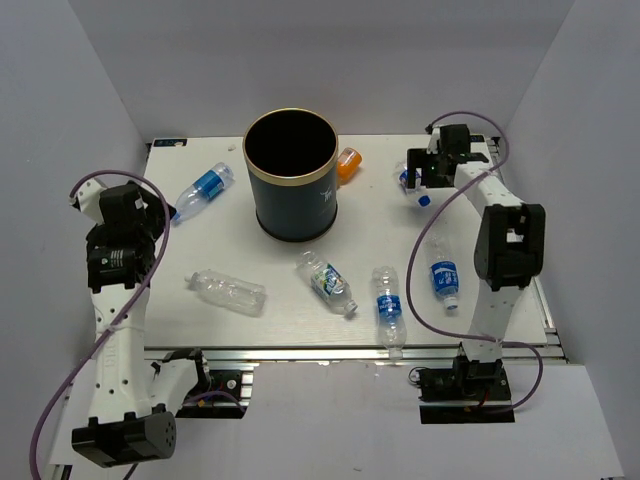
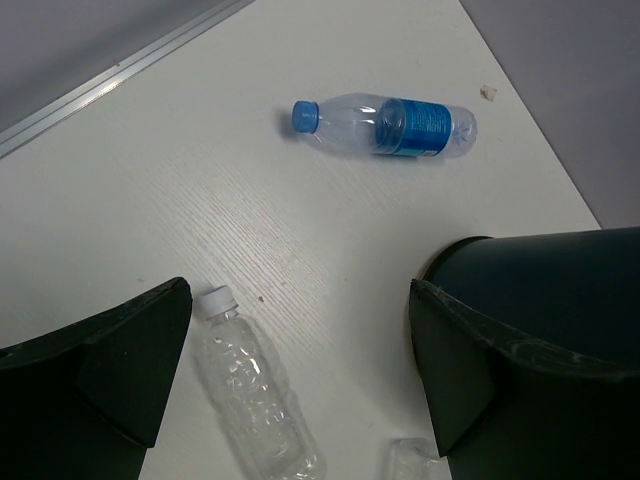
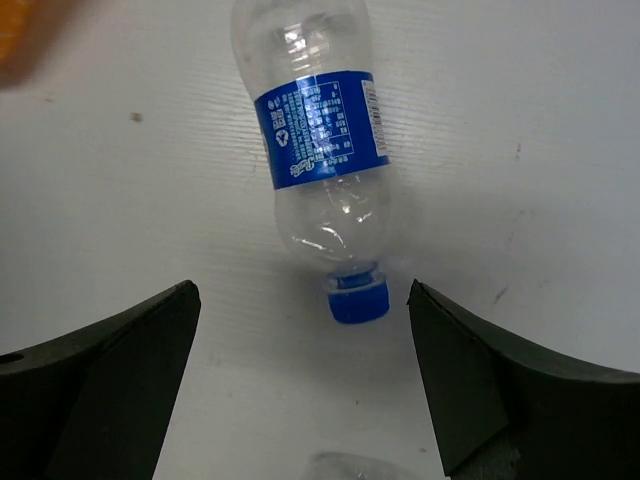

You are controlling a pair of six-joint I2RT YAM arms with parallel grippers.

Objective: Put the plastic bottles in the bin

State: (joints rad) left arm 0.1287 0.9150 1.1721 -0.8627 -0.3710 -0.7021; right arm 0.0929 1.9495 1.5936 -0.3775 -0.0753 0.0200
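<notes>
Left gripper [image 2: 300,380] hangs spread wide at left of the overhead frame, a white-capped bottle [image 2: 255,395] lying below between its fingers [image 2: 120,370], probably its next pick. The bin [image 1: 293,215] stands upright at upper centre, mouth open for drops. Right gripper [image 3: 300,385], also apart, straddles a blue-capped bottle [image 3: 320,150] at upper right, seemingly lining up a grasp. White, faintly grained table [image 1: 400,235]; plain pale walls [image 1: 300,50] enclose it.

We find the bin [image 1: 291,175] upright at the far middle of the table [image 1: 200,240], a lying bottle [image 1: 203,187] to its left, a small bottle [image 1: 348,163] just beside its right, a far-right bottle [image 1: 410,186], a row of four bottles [image 1: 328,282] before it.
</notes>
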